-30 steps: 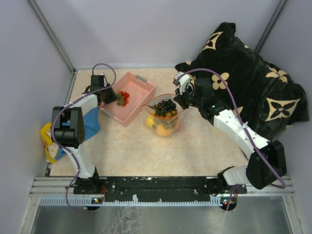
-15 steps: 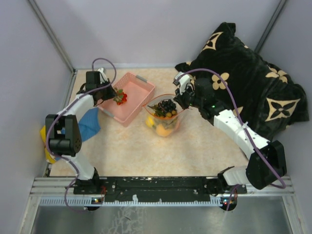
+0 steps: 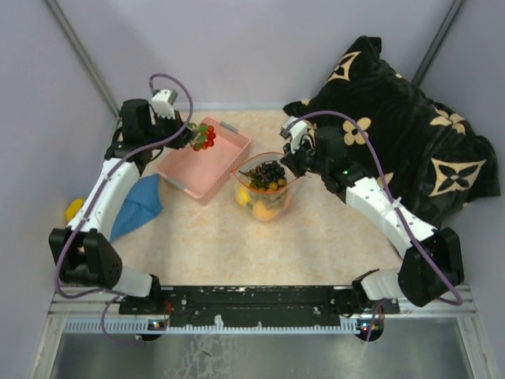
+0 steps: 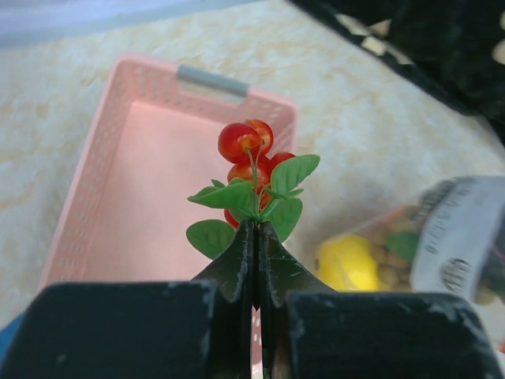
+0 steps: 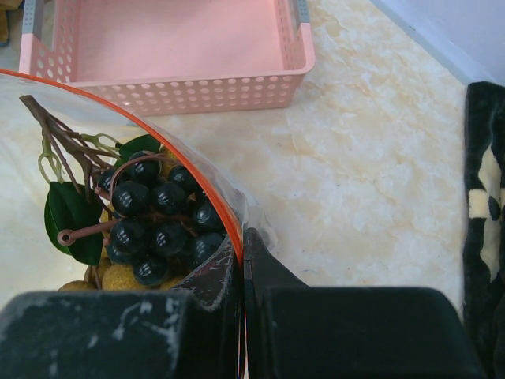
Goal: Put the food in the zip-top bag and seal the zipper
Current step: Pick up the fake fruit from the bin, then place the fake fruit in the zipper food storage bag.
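My left gripper (image 3: 192, 135) (image 4: 257, 227) is shut on a sprig of small red berries (image 4: 251, 155) with green leaves, held up over the pink basket (image 3: 177, 162); the sprig also shows in the top view (image 3: 203, 135). The clear zip-top bag (image 3: 268, 207) stands open right of the basket, holding dark grapes (image 5: 155, 215), yellow fruits (image 3: 245, 198) and an orange piece. My right gripper (image 3: 289, 162) (image 5: 242, 237) is shut on the bag's rim, pinching the red-orange zipper strip (image 5: 180, 160) and holding the mouth open.
A black cushion (image 3: 410, 142) with tan flowers fills the back right. A blue cloth (image 3: 136, 204) with a yellow piece (image 3: 72, 209) lies at the left edge. The basket's inside (image 5: 166, 38) looks bare. Grey walls enclose the table on three sides.
My left gripper has risen out of the basket with the red berry sprig and moved back. The right gripper and the bag have not moved.
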{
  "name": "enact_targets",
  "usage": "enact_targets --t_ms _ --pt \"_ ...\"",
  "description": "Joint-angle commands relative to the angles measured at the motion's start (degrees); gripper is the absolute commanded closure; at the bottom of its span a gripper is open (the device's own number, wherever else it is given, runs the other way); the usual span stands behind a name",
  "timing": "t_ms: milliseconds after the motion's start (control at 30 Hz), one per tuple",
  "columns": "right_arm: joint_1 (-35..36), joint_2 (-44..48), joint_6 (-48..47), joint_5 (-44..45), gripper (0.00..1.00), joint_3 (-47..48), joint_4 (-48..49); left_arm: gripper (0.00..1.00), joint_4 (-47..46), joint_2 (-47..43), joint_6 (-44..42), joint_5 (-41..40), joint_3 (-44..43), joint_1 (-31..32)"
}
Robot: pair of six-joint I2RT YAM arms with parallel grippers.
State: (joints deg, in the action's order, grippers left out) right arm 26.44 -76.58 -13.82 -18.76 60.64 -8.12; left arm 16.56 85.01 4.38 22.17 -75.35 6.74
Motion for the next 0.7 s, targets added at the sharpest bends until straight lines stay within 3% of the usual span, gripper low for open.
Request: enact_targets --t_ms 0,400,667 --pt "-0.4 1.3 0.2 -0.5 1.0 1.4 2.9 1.0 0.1 -6.1 -6.1 5.6 -2.8 3.5" --pt "-0.4 2.5 1.3 -0.9 1.0 0.5 3.5 1.0 3.4 -13.2 -19.3 16.1 -6.7 14.4" --pt "-0.4 3.7 2.0 -1.0 1.0 -0.4 3.9 1.0 4.5 -12.7 -24.0 21.5 -6.7 21.0"
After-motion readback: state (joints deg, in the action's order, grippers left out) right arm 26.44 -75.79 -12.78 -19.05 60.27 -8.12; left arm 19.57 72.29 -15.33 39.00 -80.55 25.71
